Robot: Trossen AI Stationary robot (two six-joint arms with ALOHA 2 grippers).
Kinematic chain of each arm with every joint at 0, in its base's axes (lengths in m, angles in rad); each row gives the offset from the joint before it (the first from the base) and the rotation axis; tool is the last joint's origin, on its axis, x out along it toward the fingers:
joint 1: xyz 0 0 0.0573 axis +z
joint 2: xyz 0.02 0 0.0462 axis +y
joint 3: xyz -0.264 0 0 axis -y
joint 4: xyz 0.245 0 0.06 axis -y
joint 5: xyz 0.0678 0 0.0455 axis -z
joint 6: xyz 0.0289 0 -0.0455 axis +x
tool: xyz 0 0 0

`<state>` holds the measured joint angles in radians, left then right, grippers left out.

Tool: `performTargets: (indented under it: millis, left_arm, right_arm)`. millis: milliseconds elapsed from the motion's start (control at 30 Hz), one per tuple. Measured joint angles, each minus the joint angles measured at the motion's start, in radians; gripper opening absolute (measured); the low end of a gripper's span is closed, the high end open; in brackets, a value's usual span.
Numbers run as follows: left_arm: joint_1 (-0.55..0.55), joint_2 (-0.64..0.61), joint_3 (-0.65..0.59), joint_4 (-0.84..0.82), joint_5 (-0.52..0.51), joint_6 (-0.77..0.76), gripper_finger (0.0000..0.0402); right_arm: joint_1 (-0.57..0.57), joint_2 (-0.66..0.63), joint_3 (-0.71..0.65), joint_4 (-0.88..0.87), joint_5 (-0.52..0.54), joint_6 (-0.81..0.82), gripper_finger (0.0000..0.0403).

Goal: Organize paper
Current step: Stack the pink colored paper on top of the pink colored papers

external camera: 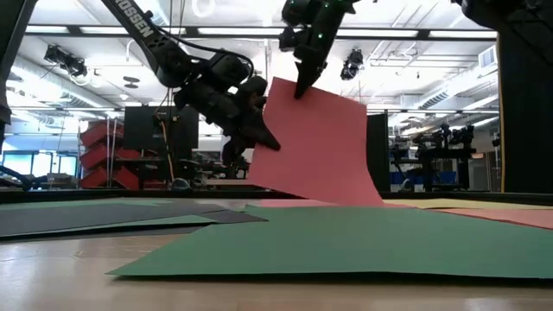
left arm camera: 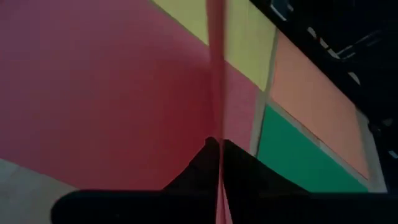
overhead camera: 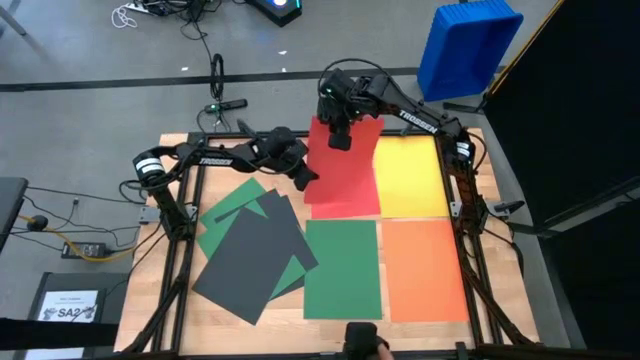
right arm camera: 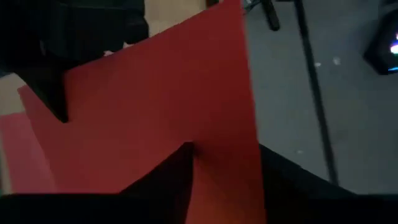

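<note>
- Red sheet (overhead camera: 343, 165) hung tilted between your grippers: left gripper (overhead camera: 303, 178) pinched its edge; right gripper (external camera: 304, 85), jaws narrowly parted, straddled its top.
- Releasing unevenly could have let it land crooked.

blue bin (overhead camera: 468, 47) on floor; white sa2 sheet (overhead camera: 77, 305) beside table (overhead camera: 140, 300)

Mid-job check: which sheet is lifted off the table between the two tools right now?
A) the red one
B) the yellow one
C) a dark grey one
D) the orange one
A: the red sheet stands tilted up off the table, with the left tool at one edge and the right tool at its top edge.
</note>
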<state>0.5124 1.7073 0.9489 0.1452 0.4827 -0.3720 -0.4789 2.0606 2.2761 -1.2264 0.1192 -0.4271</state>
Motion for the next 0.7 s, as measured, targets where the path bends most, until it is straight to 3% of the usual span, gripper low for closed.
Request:
performTargets:
  millis: [233, 367, 567, 700]
  left_arm:
    - [-0.039, 0.0, -0.005, 0.02, -0.106, -0.049, 0.0]
    - [-0.055, 0.0, -0.083, 0.22, -0.116, -0.145, 0.0]
    - [-0.077, 0.0, -0.231, 0.434, -0.173, -0.308, 0.0]
    - [-0.109, 0.0, -0.254, 0.473, -0.215, -0.341, 0.0]
  right_arm:
    - [-0.008, -0.126, 0.0, 0.023, 0.053, 0.005, 0.0191]
    - [-0.028, -0.211, 0.0, 0.047, 0.041, 0.032, 0.0192]
    - [-0.043, -0.271, 0.001, 0.047, -0.058, 0.099, 0.0169]
    - [-0.042, -0.275, -0.013, 0.055, -0.25, 0.145, 0.0154]
